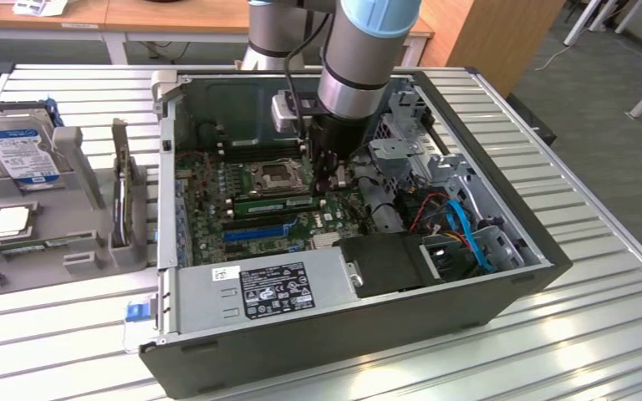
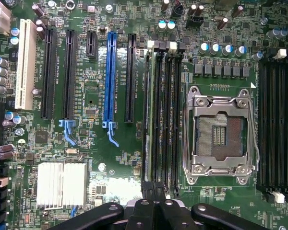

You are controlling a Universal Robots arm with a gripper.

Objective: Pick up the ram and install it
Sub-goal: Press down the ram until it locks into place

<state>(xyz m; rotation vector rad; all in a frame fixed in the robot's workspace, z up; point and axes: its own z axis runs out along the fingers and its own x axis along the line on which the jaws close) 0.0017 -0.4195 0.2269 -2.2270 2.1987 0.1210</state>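
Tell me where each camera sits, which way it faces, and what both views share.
Exterior view: off the arm, above the table, looking down into the open computer case; the arm and gripper reach inside.
Wrist view: on the wrist, facing straight down at the motherboard; the shut gripper shows at the edge, over the memory slots.
Shared: the empty processor socket, memory slots, blue expansion slot.

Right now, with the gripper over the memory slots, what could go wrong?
1. The shut gripper is near one end of the ram. Uneven pressure there could leave the stick tilted in its slot.
2. The open CPU socket lies right beside the slots. A slip could hit its exposed contacts.
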